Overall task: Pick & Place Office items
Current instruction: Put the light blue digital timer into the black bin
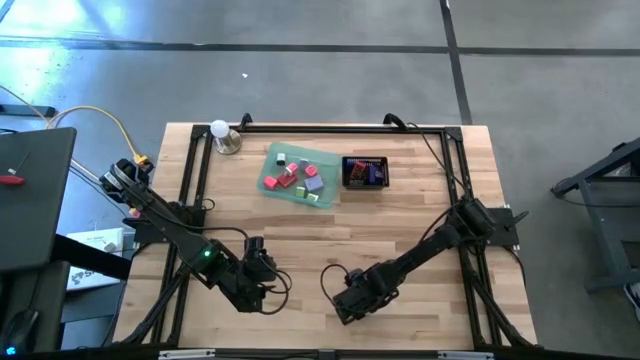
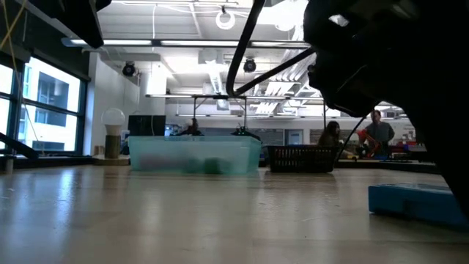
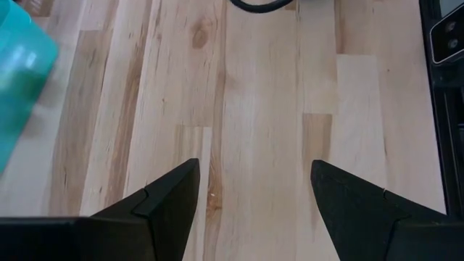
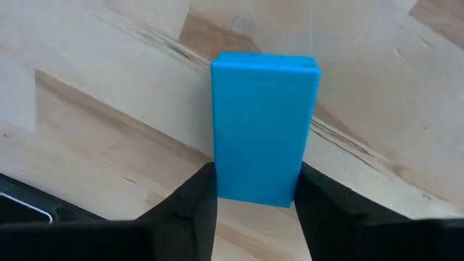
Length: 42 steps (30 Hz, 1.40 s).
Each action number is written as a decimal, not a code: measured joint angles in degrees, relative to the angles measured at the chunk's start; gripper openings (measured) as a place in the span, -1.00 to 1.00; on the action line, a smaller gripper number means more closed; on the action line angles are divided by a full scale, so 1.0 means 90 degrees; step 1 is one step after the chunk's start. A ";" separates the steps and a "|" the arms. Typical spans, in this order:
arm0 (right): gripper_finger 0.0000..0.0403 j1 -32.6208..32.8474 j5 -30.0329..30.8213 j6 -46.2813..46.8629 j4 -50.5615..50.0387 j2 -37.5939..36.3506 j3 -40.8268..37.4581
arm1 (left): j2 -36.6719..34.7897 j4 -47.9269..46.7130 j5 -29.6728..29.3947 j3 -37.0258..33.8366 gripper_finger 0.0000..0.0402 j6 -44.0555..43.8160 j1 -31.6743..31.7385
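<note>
A: Where's the item?

B: Blue block [image 4: 264, 127], flat on the table [image 1: 400, 225], near front edge, right of centre. Right gripper [image 4: 254, 199] is on it. Wrist cam shows both fingers [image 4: 192, 206] pressed against the block's near end, one each side. Clamped, block resting on the wood.

A: Visible from low cam?

B: Partly. Blue slab at lower right [image 2: 410, 199], sitting on the surface, dark arm mass over it. Top-down, the gripper [image 1: 345, 305] covers it, can't make out the block there.

A: Other items?

B: Pile in the green tray [image 1: 330, 160] at the back of the table, centre: red, pink, purple, white and green pieces [image 1: 295, 177]. Too small to sort individually. Mesh basket [image 1: 383, 175] just beside the tray on its right, with something red and blue inside, probably more items, hard to tell.

A: Left arm?

B: Left gripper [image 3: 254, 203] parked well above the table near the front edge, left of centre. Fingers apart, only bare wood between them. Well apart from the block.

A: Anything else on the table?

B: White bulb on a round base [image 1: 222, 135], back-left corner by the tray.
</note>
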 joint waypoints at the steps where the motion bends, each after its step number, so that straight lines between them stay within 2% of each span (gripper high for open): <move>1: -0.28 0.0024 0.0018 -0.0061 0.0001 0.0000 0.0000 | 0.0002 -0.0015 0.0000 0.0000 0.28 0.0000 0.0001; 10: -0.31 0.0304 0.0556 -0.0423 -0.0050 0.0010 0.0201 | 0.0000 -0.0039 -0.0001 0.0000 0.28 0.0000 0.0002; 19: -0.31 0.0501 0.1631 -0.0811 -0.0643 0.0051 0.0894 | 0.0001 -0.0034 -0.0001 0.0000 0.28 -0.0005 0.0002; 27: -0.31 0.0591 0.2281 -0.1060 -0.1697 0.0037 0.1607 | 0.0000 -0.0029 -0.0002 0.0000 0.28 -0.0060 0.0002; 42: -0.32 0.0445 0.3311 -0.1097 -0.4784 0.0012 0.2732 | 0.0000 -0.0024 -0.0003 0.0000 0.28 -0.0231 0.0002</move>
